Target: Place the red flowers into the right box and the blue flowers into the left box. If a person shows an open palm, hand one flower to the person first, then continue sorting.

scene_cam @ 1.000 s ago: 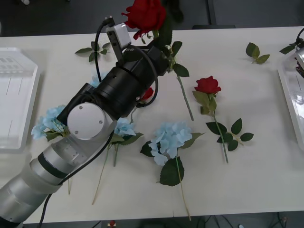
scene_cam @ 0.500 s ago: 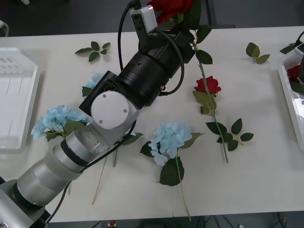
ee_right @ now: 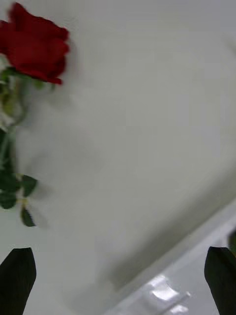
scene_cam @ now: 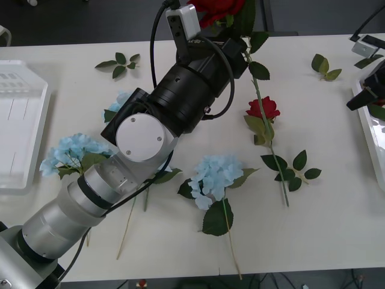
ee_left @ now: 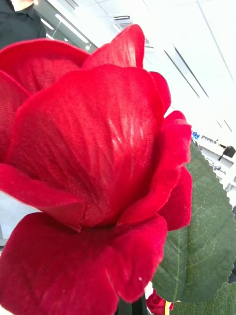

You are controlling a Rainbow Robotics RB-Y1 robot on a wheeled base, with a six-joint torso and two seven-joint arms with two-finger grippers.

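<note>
My left gripper [scene_cam: 236, 43] is raised above the table's far edge, shut on a red rose [scene_cam: 219, 8]. Its stem [scene_cam: 260, 96] hangs down toward the table. The bloom [ee_left: 88, 162] sits right in front of the left wrist camera and hides the fingers. A second red rose [scene_cam: 263, 108] [ee_right: 34, 44] lies on the table right of centre. Blue hydrangeas lie at the centre [scene_cam: 216, 174], at the left [scene_cam: 72, 149] and beside the arm [scene_cam: 120, 99]. My right gripper [scene_cam: 360, 97] [ee_right: 118, 275] hovers open and empty at the right box's rim [scene_cam: 366, 123] [ee_right: 196, 253]. The left box [scene_cam: 24, 120] stands at the far left.
Loose green leaf sprigs lie at the back left [scene_cam: 118, 62], back right [scene_cam: 325, 66] and beside the lying rose's stem [scene_cam: 295, 168]. My left arm [scene_cam: 138, 144] stretches diagonally over the table's left half, covering part of the flowers there.
My left arm lifted the red rose up and to the right a second ago, then held nearly still. My right gripper has risen into view at the right edge.
</note>
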